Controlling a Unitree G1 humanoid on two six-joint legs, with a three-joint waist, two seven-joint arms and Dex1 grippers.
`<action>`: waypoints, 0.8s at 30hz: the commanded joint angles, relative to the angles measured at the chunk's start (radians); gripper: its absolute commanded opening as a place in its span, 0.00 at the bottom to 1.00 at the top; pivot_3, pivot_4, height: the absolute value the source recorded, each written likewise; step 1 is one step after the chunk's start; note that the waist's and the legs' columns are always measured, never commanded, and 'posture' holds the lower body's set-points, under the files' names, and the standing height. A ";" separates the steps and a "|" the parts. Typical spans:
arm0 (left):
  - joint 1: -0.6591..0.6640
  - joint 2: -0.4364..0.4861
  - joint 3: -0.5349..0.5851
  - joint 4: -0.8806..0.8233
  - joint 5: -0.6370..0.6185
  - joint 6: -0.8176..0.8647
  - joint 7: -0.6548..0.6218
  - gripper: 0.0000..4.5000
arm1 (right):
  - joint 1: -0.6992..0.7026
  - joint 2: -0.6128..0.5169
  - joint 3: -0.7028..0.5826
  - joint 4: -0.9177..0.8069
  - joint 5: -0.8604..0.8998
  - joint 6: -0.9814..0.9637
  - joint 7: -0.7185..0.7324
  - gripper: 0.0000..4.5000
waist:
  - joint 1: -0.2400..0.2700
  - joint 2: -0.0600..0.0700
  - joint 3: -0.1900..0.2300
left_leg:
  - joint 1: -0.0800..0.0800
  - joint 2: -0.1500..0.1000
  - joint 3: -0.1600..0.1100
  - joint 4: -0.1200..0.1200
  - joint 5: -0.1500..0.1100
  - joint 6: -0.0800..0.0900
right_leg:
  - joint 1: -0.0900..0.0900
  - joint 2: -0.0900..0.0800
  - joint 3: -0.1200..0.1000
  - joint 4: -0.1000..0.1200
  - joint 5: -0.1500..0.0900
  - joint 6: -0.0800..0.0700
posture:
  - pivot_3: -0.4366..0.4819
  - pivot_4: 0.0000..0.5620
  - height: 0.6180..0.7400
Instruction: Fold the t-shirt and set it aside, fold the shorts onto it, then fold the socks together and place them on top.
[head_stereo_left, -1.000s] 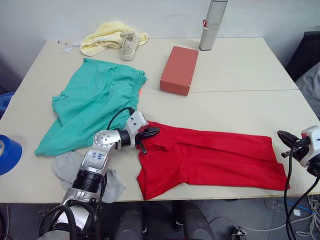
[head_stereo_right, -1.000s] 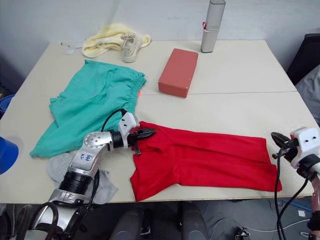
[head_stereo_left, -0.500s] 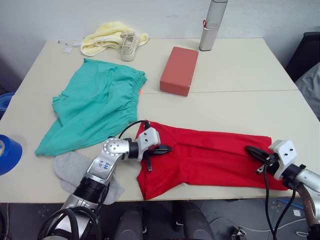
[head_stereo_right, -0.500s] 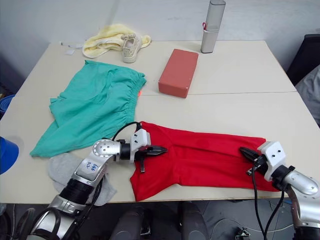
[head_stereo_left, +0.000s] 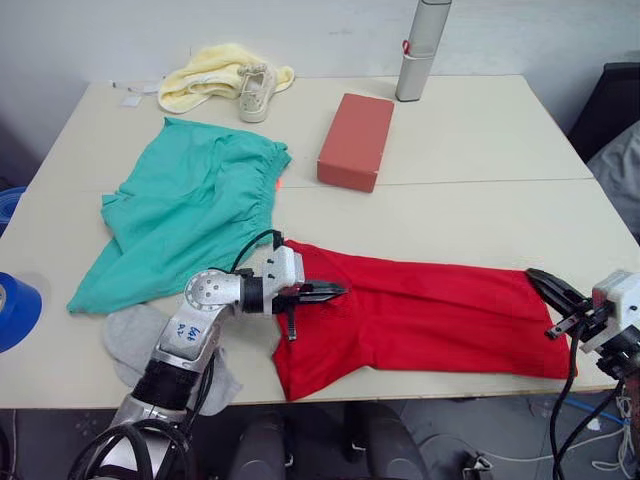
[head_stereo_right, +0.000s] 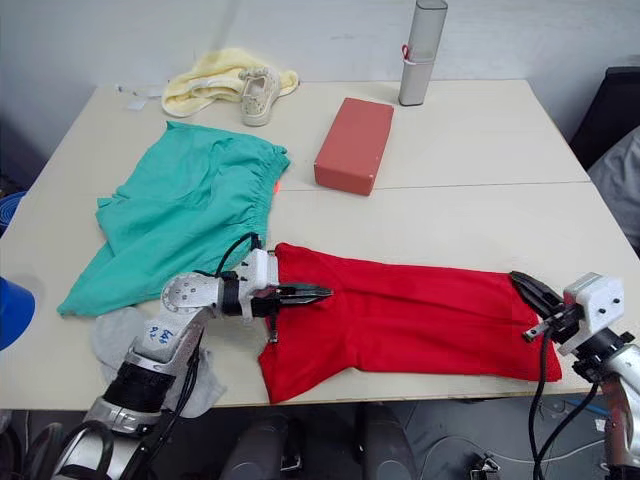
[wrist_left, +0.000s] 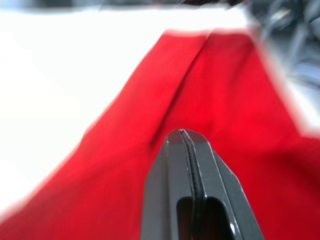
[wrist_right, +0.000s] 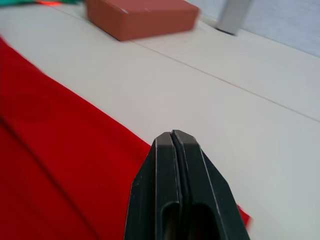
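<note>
Black fingers of the left pincer (head_stereo_left: 335, 292) are pressed together with no gap, tips over the left end of the t-shirt (head_stereo_left: 430, 320); whether any cloth is pinched between them cannot be told. The right pincer (head_stereo_left: 545, 283) is likewise closed flat, its tips at the t-shirt's right edge near the desk's right front corner. The one red t-shirt lies spread in a long folded band along the front of the desk (head_stereo_left: 470, 220), its long axis running left to right, with a wider flap hanging toward the front edge at the left end.

Behind the left arm, one pair of teal shorts (head_stereo_left: 185, 210) lies flat, gathered waistband toward the middle of the desk and legs pointing to the left front. Grey socks (head_stereo_left: 135, 335) lie at the front left edge, partly under the arm; how many cannot be told.

Farther back stand one brick-red box (head_stereo_left: 355, 140), one grey upright cylinder (head_stereo_left: 420, 50), and one beige sneaker (head_stereo_left: 257, 88) resting against one pale yellow towel (head_stereo_left: 200, 80).
</note>
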 joint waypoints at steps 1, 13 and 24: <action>0.032 0.059 -0.039 -0.118 -0.051 0.054 -0.088 0.00 | 0.128 -0.029 0.025 -0.198 0.049 0.055 0.089 0.00 | 0.001 0.000 0.000 | 0.000 0.000 0.000 0.000 0.000 0.000 | 0.000 0.000 0.000 0.000 0.000 0.000 | 0.48 0.27 1.00; 0.166 0.159 -0.148 -0.127 0.196 0.044 0.034 0.00 | 0.356 0.057 0.168 -0.205 -0.186 -0.061 0.072 0.00 | 0.002 0.001 -0.004 | 0.001 -0.001 0.000 -0.006 -0.004 0.007 | 0.001 0.000 0.000 -0.007 0.000 0.000 | 0.48 0.27 1.00; 0.238 0.320 -0.108 -0.206 0.172 0.148 -0.004 0.00 | 0.295 0.032 0.058 -0.016 -0.186 -0.041 0.007 0.00 | 0.000 0.002 -0.008 | 0.015 0.000 0.000 -0.015 -0.004 0.005 | 0.011 -0.001 -0.001 -0.008 -0.003 -0.006 | 0.48 0.27 1.00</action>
